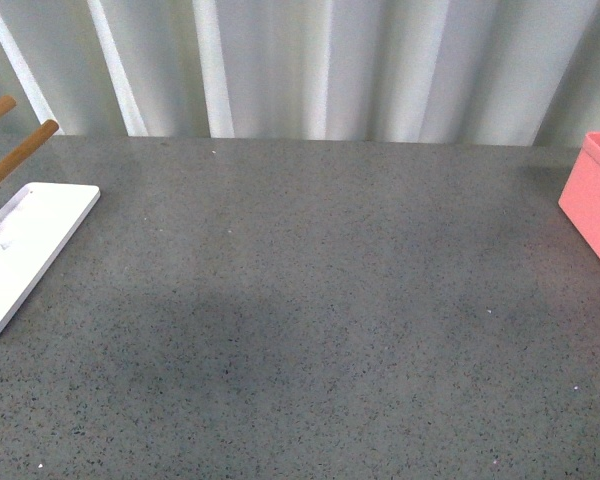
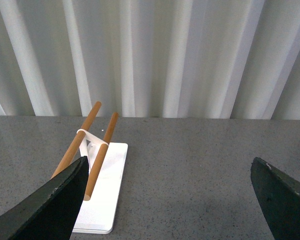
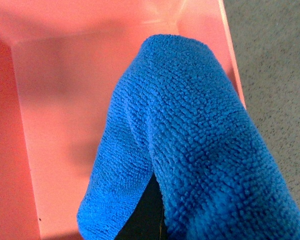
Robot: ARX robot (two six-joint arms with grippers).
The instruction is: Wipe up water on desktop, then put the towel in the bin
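In the right wrist view my right gripper [image 3: 150, 220] is shut on the bright blue fluffy towel [image 3: 190, 135], which drapes over its fingers and hides them. The towel hangs over the inside of the salmon-pink bin [image 3: 55, 100]. In the front view only a corner of the bin [image 1: 598, 200] shows at the right edge, standing on the dark grey speckled desktop [image 1: 310, 300]; neither arm shows there. In the left wrist view my left gripper [image 2: 170, 200] is open and empty above the desktop [image 2: 190, 165], its dark fingers [image 2: 50, 205] wide apart.
A flat white stand [image 1: 25, 250] with brown wooden pegs [image 1: 20, 155] sits at the desktop's left side; it also shows in the left wrist view [image 2: 102, 195], close to my left finger. White pleated curtains [image 1: 310, 65] hang behind the desktop's far edge.
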